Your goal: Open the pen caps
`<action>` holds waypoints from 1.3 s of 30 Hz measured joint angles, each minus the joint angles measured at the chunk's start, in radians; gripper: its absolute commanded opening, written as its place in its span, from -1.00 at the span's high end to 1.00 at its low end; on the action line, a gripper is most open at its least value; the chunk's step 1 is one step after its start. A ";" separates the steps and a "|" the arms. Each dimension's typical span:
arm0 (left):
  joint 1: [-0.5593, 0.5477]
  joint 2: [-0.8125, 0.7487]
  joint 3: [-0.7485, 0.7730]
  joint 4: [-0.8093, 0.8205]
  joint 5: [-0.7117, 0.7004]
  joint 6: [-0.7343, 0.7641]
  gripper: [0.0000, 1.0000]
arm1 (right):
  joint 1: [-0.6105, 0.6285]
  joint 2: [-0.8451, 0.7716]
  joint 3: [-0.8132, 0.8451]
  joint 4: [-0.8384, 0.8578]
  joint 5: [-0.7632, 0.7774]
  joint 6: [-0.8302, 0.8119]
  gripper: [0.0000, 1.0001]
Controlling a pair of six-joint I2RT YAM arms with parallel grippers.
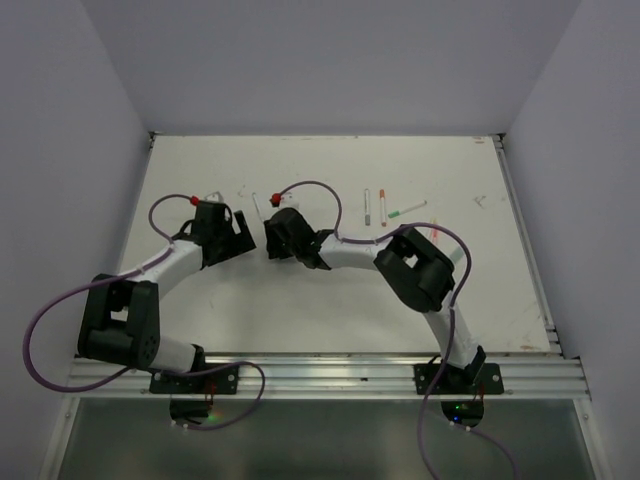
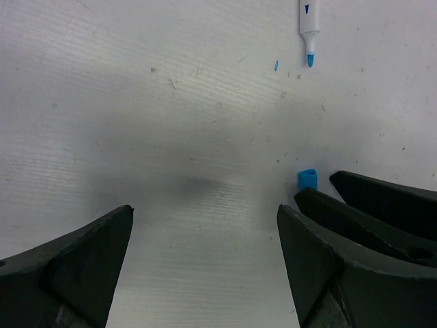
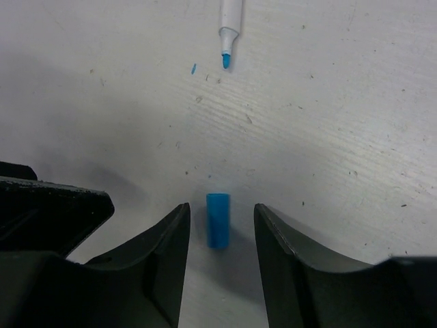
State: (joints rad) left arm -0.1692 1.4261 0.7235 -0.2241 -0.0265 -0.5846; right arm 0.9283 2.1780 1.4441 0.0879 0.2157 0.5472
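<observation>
Right claw (image 3: 220,206) released, blue cap (image 3: 218,222) lying free between its jaws: we are planning a straight lift, brushing nothing.

Blue pen cap (image 3: 218,220), white pen barrel (image 3: 230,14), blue tip (image 3: 226,60), white table (image 3: 341,137), blue ink speck (image 3: 193,68)

Bright, even light — soft shadows, blurry close foreground.

Overhead looks down; close wrist views share blue cap (image 2: 307,179) (image 3: 218,220).
</observation>
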 measured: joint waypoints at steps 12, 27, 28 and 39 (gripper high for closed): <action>0.000 -0.077 0.031 -0.003 0.001 0.005 -0.83 | -0.077 -0.297 -0.012 -0.220 0.061 -0.072 -0.23; 0.000 -0.233 0.037 -0.010 -0.014 0.063 -1.00 | -0.488 -0.176 0.074 -0.618 0.100 -0.056 -0.03; 0.000 -0.238 0.037 -0.011 -0.016 0.067 -1.00 | -0.491 -0.159 0.079 -0.629 0.098 -0.056 -0.01; 0.000 -0.259 0.037 -0.041 -0.030 0.092 -1.00 | -0.485 -0.056 0.130 -0.670 0.054 -0.053 0.23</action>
State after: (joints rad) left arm -0.1692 1.1667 0.7609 -0.2649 -0.0566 -0.4931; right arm 0.4431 2.1220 1.5742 -0.5819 0.2695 0.4938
